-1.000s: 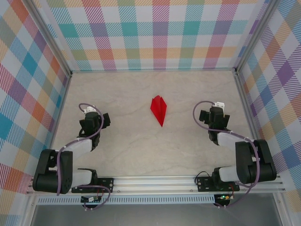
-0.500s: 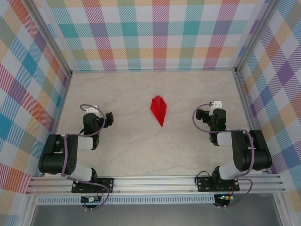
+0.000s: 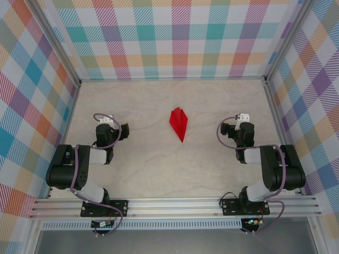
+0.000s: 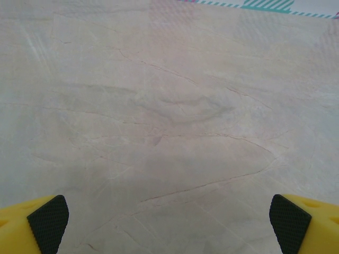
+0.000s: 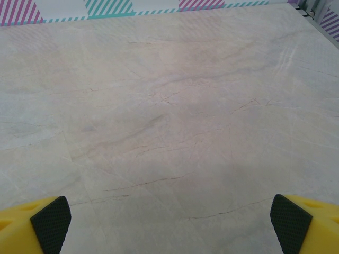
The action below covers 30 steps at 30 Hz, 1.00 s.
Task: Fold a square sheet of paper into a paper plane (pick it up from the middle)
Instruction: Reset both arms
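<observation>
At the near edge, a silver aluminium rail carries the bases of the two black arms. Both arms are folded back on themselves and sit low over the pale, marble-veined beige tabletop.

The left claw lies on the left side of the tabletop and points away from the rail. In its wrist view, the left claw is spread wide. Its yellow fingers with black textured pads sit in the two bottom corners, and between them there is only bare tabletop. It has hold of nothing.

The right claw mirrors it on the right side. Seen from its own wrist, the right claw is just as wide apart, with a black pad in each bottom corner and veined tabletop between them. It grips nothing either.

A little farther out, between the two claws and well apart from each, the slim, creased, bright red paper plane lies near the middle of the tabletop. Its sharp nose points back toward the rail and its broader tail toward the far side. Neither claw touches it.

Beyond it, the tabletop ends at upright walls of pastel plaid pattern, which close in the far side and both flanks.
</observation>
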Each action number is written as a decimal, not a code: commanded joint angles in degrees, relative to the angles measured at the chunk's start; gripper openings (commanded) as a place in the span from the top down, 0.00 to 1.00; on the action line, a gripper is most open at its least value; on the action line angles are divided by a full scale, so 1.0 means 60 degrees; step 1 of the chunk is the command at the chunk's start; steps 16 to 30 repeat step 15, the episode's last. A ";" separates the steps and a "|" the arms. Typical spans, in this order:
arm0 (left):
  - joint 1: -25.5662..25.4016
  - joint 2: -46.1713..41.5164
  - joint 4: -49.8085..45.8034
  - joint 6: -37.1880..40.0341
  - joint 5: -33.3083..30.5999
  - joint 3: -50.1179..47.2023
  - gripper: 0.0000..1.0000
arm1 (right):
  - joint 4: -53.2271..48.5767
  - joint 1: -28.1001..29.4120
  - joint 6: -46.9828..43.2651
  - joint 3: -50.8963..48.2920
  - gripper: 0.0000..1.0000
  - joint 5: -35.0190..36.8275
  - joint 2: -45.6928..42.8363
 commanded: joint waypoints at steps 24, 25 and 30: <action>-0.0144 0.0106 -0.0132 0.0322 0.0072 0.0297 0.00 | 0.0422 -0.0055 -0.0010 0.0123 0.00 -0.0125 0.0046; -0.0144 0.0106 -0.0132 0.0322 0.0072 0.0297 0.00 | 0.0422 -0.0055 -0.0010 0.0123 0.00 -0.0125 0.0046; -0.0144 0.0106 -0.0132 0.0322 0.0072 0.0297 0.00 | 0.0422 -0.0055 -0.0010 0.0123 0.00 -0.0125 0.0046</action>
